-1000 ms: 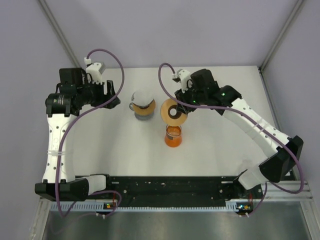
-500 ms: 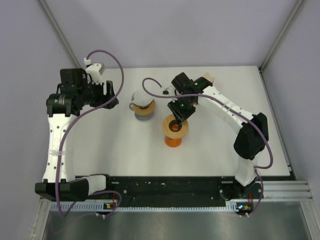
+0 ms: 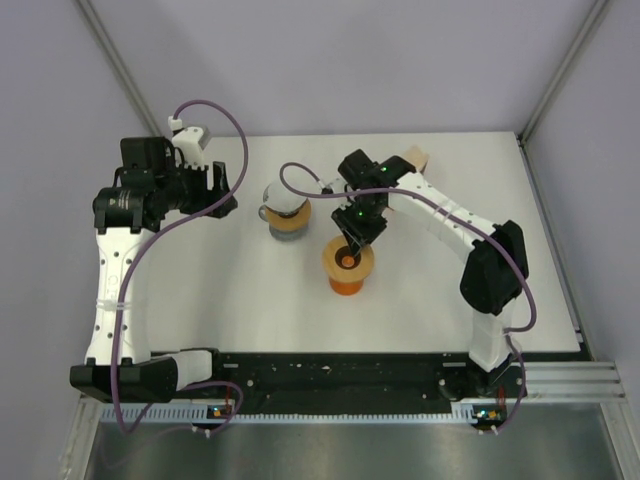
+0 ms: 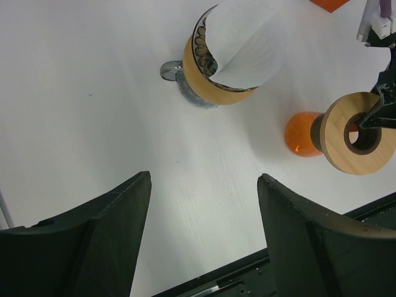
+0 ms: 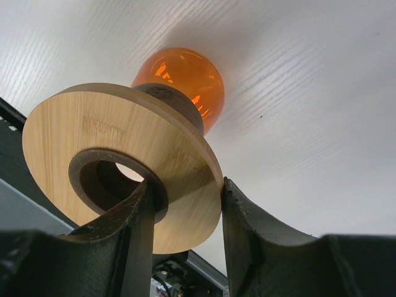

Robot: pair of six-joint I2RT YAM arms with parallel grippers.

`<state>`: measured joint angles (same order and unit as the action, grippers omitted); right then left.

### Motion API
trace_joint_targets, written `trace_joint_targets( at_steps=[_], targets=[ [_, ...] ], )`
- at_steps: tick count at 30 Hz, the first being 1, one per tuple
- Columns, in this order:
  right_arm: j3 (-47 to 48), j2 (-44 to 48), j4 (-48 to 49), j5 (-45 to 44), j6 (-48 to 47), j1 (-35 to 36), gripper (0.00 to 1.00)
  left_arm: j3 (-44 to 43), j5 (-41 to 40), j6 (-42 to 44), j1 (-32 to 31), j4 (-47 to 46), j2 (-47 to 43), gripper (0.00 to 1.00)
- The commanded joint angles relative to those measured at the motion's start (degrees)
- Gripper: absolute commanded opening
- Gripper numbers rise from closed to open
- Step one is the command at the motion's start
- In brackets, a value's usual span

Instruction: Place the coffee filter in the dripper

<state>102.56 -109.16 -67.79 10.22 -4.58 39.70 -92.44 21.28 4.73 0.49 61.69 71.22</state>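
Note:
The white paper coffee filter (image 3: 283, 194) stands in a wood-banded glass holder (image 4: 210, 86) with a handle at table centre-left; the filter also shows in the left wrist view (image 4: 247, 43). The dripper (image 3: 347, 266) is an orange glass body (image 5: 182, 74) with a round wooden ring (image 5: 124, 142), seen ring-up from above, right of the holder. My right gripper (image 3: 352, 236) is shut on the wooden ring, one finger through its hole and the other on its outer rim (image 5: 185, 192). My left gripper (image 3: 225, 195) is open and empty (image 4: 204, 179), left of the filter holder.
A small tan object (image 3: 415, 158) lies at the back behind the right arm. An orange corner (image 4: 328, 3) shows at the top of the left wrist view. The black base rail (image 3: 340, 370) runs along the table's near edge.
My right gripper has carried the wooden ring down and toward the near side; the ring went from tilted facing up-left to sitting above the orange body. The left arm has not moved.

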Motion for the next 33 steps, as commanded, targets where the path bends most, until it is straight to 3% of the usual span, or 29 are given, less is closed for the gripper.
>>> trace_joint_targets(
  at_steps=[1, 14, 17, 20, 22, 28, 33],
  targets=[
    [3.34, 0.01, 0.90, 1.65, -0.78, 0.55, 0.33, 0.07, -0.45, 0.98, 0.12, -1.93, -1.08, 0.75],
    [5.36, 3.60, 2.31, -4.06, -0.70, 0.55, 0.76, 0.33, 0.17, 1.24, 0.12, -1.84, -1.35, 0.75],
    [5.54, 5.80, 3.89, -10.02, 0.62, 0.55, 0.81, 0.51, 0.26, 1.42, 0.21, -1.92, -1.44, 0.75],
    [2.92, 10.01, 7.92, -21.78, 3.08, 0.46, 0.87, 0.42, 0.69, 1.42, 0.04, -1.84, -1.35, 0.75],
    [-1.90, 15.27, 12.57, -27.77, 5.79, 0.29, 0.99, 0.25, 1.39, 1.51, 0.21, -1.92, -1.26, 0.75],
    [-23.87, 33.81, 28.04, -42.36, 19.23, -1.03, 0.99, -0.46, 2.72, 1.25, 0.12, -1.84, -1.70, 0.75],
    [-40.05, 48.85, 31.84, -33.62, 32.77, -11.99, 0.99, -0.98, 4.21, 1.07, 0.12, -1.92, -1.35, 0.74]
  ],
)
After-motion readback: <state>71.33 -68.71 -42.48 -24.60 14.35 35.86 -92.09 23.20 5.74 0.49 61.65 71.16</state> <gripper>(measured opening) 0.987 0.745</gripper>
